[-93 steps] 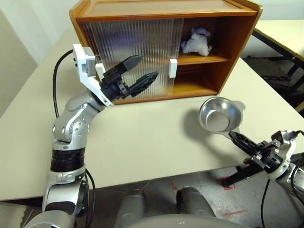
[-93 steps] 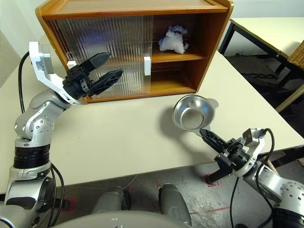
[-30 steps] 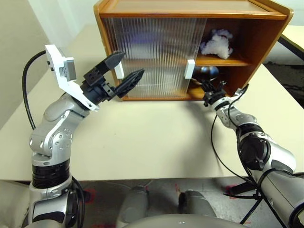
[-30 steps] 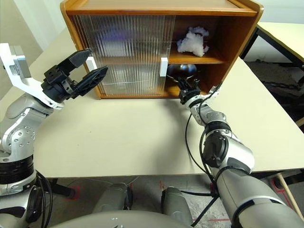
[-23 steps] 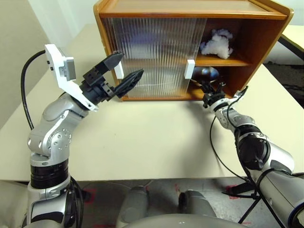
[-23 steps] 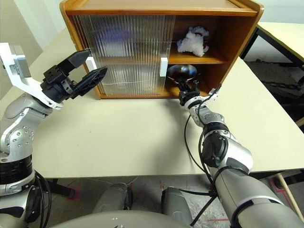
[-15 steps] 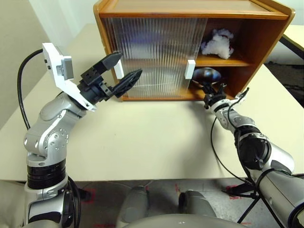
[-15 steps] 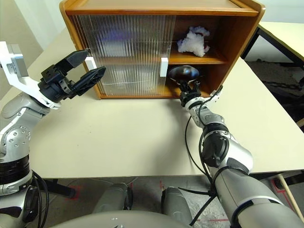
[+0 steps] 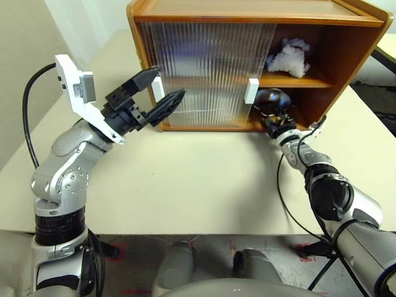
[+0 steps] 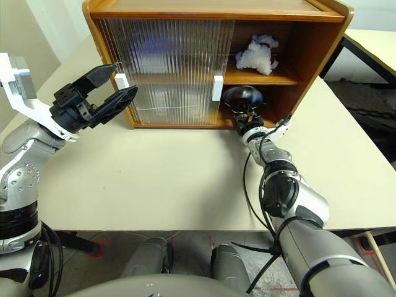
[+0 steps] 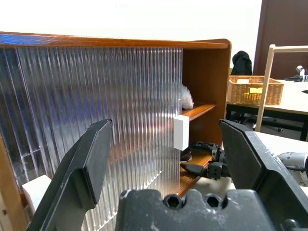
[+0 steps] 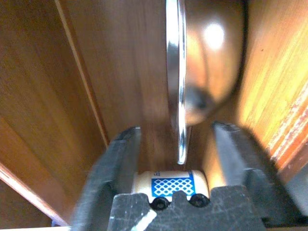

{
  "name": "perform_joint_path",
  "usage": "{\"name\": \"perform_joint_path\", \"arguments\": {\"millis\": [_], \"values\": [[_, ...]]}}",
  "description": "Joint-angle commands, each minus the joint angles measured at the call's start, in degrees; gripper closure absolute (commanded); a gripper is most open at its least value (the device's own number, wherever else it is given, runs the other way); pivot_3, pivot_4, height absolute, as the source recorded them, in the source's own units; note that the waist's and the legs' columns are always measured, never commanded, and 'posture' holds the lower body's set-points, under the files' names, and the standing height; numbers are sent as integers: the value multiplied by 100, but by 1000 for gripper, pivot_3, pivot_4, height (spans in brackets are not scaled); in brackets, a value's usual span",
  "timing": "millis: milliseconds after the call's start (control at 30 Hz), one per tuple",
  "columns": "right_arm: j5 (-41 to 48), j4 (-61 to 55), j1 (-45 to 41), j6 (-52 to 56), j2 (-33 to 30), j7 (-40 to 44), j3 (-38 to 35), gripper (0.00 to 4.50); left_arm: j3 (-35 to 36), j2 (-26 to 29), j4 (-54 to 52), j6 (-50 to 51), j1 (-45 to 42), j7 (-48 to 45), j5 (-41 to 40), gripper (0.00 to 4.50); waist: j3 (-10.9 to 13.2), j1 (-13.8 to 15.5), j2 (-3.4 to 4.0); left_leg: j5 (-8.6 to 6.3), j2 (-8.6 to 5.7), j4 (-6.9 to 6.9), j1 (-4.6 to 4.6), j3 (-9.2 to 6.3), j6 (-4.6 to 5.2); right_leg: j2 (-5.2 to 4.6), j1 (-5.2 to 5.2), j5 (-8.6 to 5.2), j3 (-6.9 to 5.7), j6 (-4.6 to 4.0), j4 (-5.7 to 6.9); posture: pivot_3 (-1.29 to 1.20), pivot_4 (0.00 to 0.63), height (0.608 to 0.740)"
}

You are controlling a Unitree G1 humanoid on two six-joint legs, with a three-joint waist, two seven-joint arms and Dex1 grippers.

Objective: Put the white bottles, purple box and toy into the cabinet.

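The wooden cabinet (image 9: 247,12) stands at the back of the table, its ribbed doors slid to the left and its right side open. The fluffy white toy (image 9: 289,57) lies on the upper shelf. In the lower compartment a silver bowl (image 10: 241,96) stands tilted on its edge. My right gripper (image 12: 175,129) is open, one finger on each side of the bowl's thin rim (image 12: 180,96) and clear of it. My left gripper (image 9: 168,83) hangs open in the air before the left door. A faint purple shape (image 9: 185,49) shows through the ribbed door; I cannot tell what it is. A white bottle with a blue-patterned label shows low in the right wrist view.
The cabinet stands on a beige table (image 9: 185,179) whose front edge is close to me. A second table (image 10: 371,43) stands off to the right. A wicker basket (image 11: 252,89) rests on it in the left wrist view.
My right gripper carried the silver bowl from the table's front right into the lower compartment, and its fingers have just opened off the bowl. The left arm has moved a little to the side.
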Motion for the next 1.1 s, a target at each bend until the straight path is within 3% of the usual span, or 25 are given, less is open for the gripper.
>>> {"name": "perform_joint_path", "arguments": {"millis": [33,433,667,767,867,967,1100], "values": [[-102,-11,121,60,-110,-24,-11,34,-160,-83,136,-121,-134,-115,66,0,-5,-7,-8,0,0,1,1,0,0,0,1,1,0,-1,0,204,0,740],[-31,-558,732,940,-351,422,70,34,-434,-387,599,-416,-380,-409,232,0,-7,-188,-10,1,-2,3,-1,1,1,-2,5,1,0,-3,-6,130,0,740],[109,-1850,1374,2038,-245,680,351,34,-472,-426,741,-472,-477,-512,274,0,-8,-377,-9,2,-1,3,1,-1,4,1,3,1,3,-3,-1,115,0,740],[185,-3283,1905,2520,-18,805,790,34,-455,-413,767,-480,-484,-541,272,0,-8,-453,-8,2,-1,3,1,-1,4,1,3,-1,4,-1,0,113,0,740],[-37,-5217,2666,2553,222,942,1703,34,-442,-406,767,-483,-457,-553,271,0,-9,-496,-4,2,0,3,0,-5,4,0,0,-3,4,3,7,111,0,740],[-907,-6711,3343,1722,140,1125,2842,75,-428,-403,758,-486,-416,-554,266,0,-11,-503,2,1,1,3,2,-5,1,0,-3,-7,3,10,15,107,0,740],[-2268,-7521,3789,280,-159,1312,4096,978,-410,-402,758,-489,-382,-555,260,0,-11,-496,6,-12,-7,8,4,-3,-22,-2,-4,-23,3,34,17,102,0,740]]}}
